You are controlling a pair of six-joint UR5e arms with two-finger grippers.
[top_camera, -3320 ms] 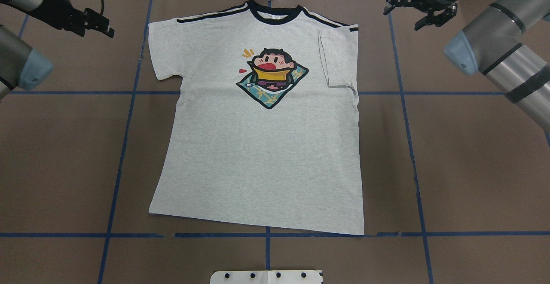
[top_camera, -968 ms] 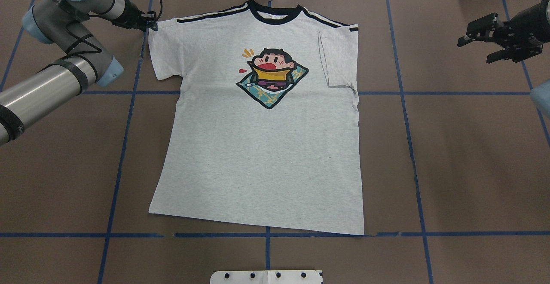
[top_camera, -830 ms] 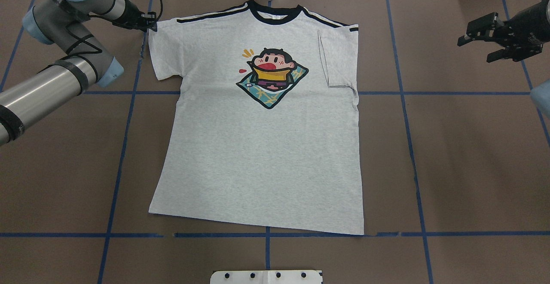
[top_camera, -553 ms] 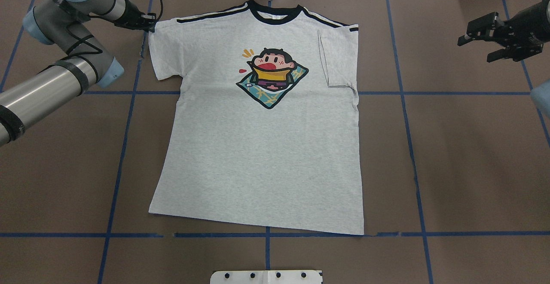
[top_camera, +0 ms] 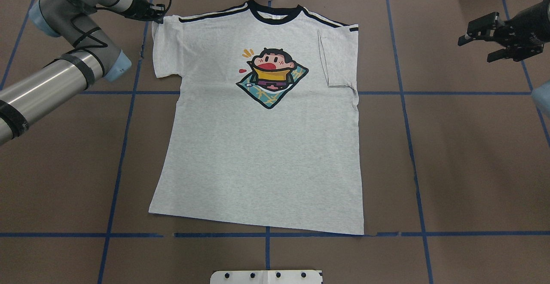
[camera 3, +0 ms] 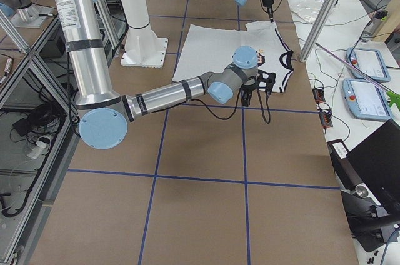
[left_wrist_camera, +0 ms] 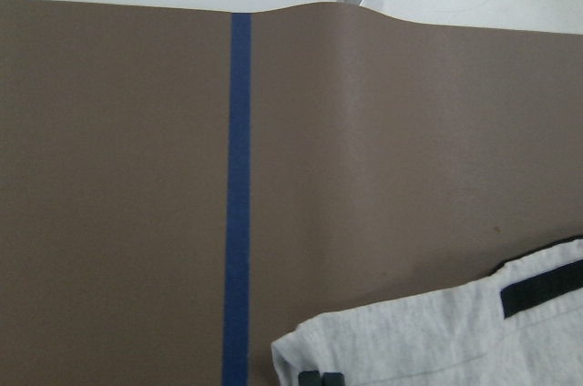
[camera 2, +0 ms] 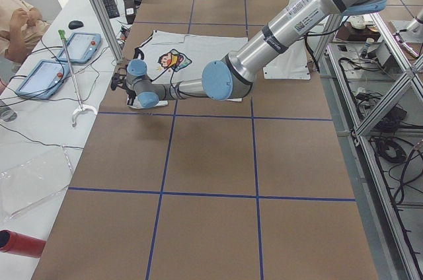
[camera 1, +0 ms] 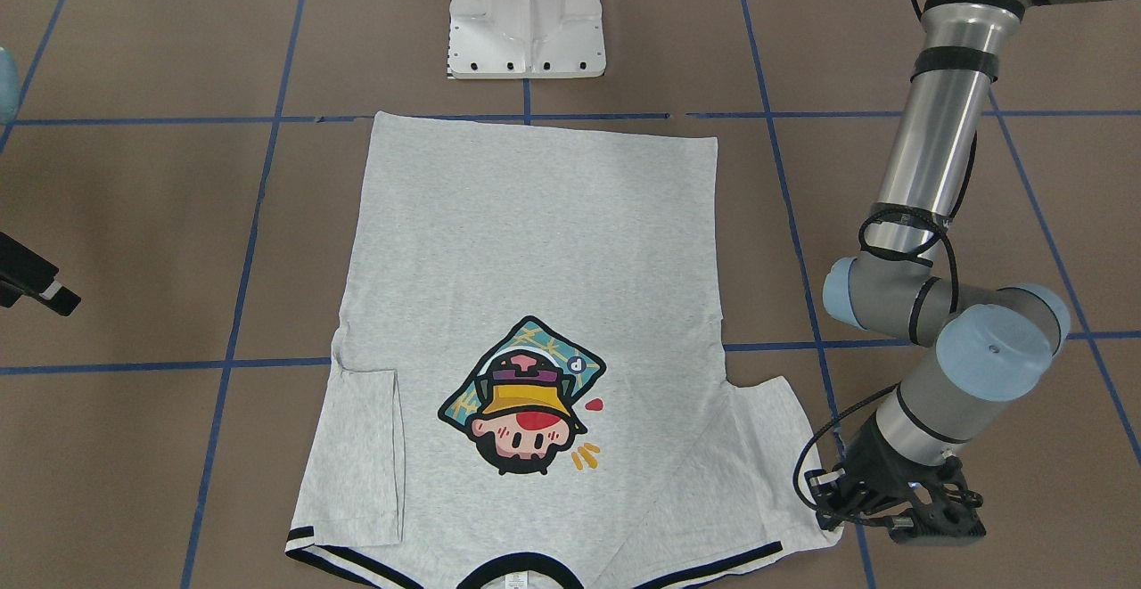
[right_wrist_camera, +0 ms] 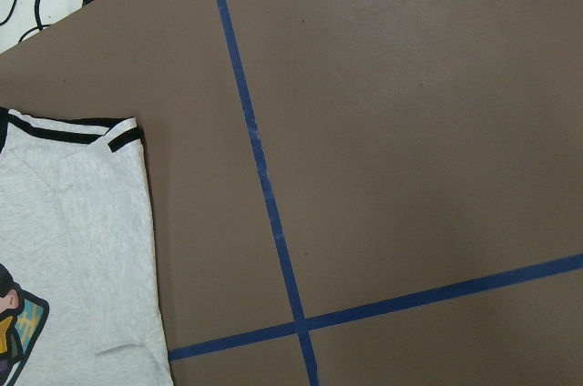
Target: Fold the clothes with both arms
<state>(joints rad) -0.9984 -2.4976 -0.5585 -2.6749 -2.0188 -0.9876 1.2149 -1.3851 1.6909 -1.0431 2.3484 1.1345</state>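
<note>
Your black left gripper [top_camera: 158,15], clamped on a sleeve corner [left_wrist_camera: 296,354] of the heather-grey cartoon-print T-shirt [top_camera: 258,155], has just tugged it inward, so the sleeve fold begins. Your right gripper [top_camera: 475,51] idles, jaws apart, near the tabletop [top_camera: 472,146]'s right edge.

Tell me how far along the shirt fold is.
Early. Done: the T-shirt lies flat, print up, with its right-side sleeve folded in over the body. In hand: the left claw looks shut on the left-side sleeve corner. Left: fold that sleeve in, then the body folds; the right claw hangs open, off the cloth.
</note>
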